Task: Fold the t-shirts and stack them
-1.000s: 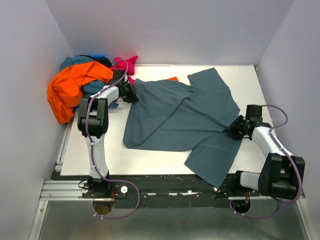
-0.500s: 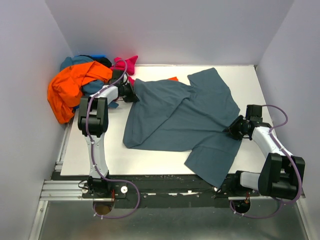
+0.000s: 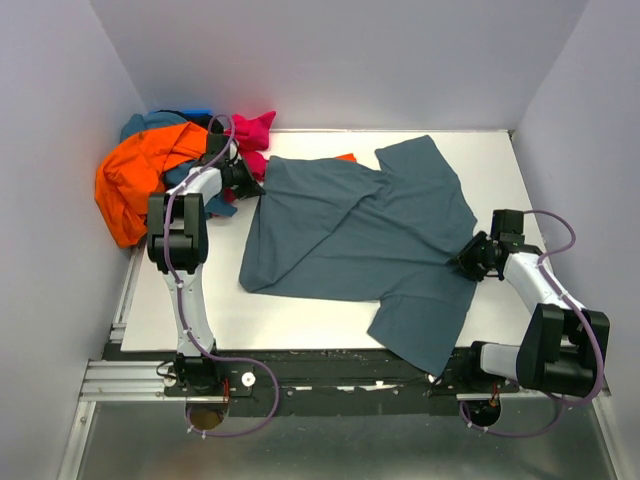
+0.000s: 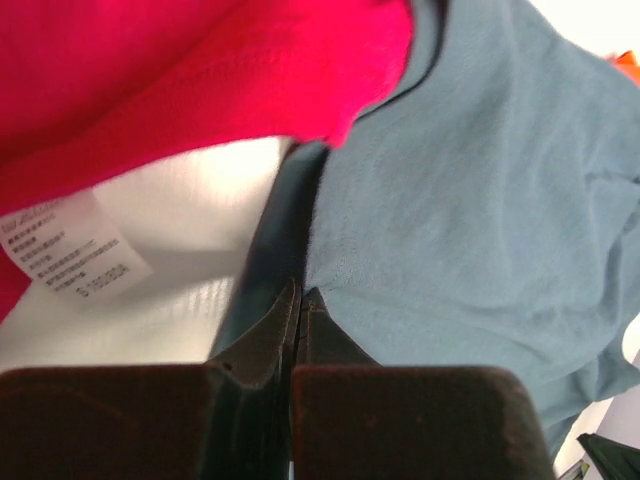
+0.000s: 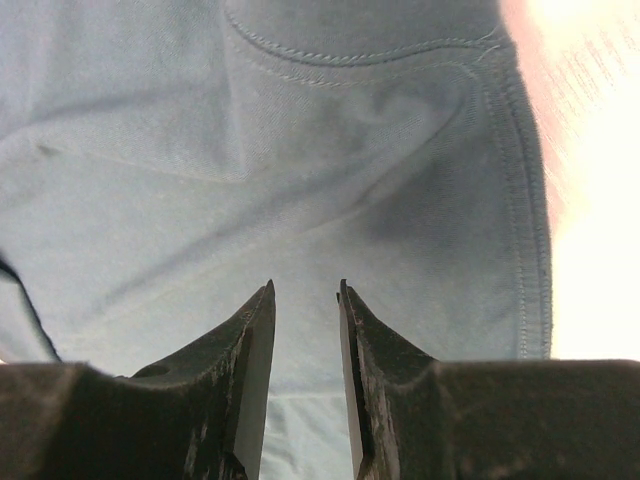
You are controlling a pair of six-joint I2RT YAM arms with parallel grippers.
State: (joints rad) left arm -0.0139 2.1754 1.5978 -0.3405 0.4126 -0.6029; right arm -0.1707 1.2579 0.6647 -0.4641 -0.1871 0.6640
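Blue-grey t-shirt (image 3: 360,230) spread flat on the bench (image 3: 200,310).
Left gripper (image 3: 250,180) pinches its far-left corner tight; right gripper (image 3: 468,258), jaws a little apart, sits over its right edge.

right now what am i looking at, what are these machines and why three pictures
These are two robot arms bolted to the near edge of a white table, each ending in a two-finger gripper. The wide picture comes from a fixed camera above and behind them; the two close-ups come from a camera on each wrist, so the dark shapes at the bottom are that arm's own fingers. A slate blue-grey t-shirt lies spread on the table; an orange shirt and a magenta pink shirt lie heaped with others at the far left corner. The left gripper is shut on the spread shirt's edge. The right gripper sits at its opposite side, jaws apart, apparently holding nothing.
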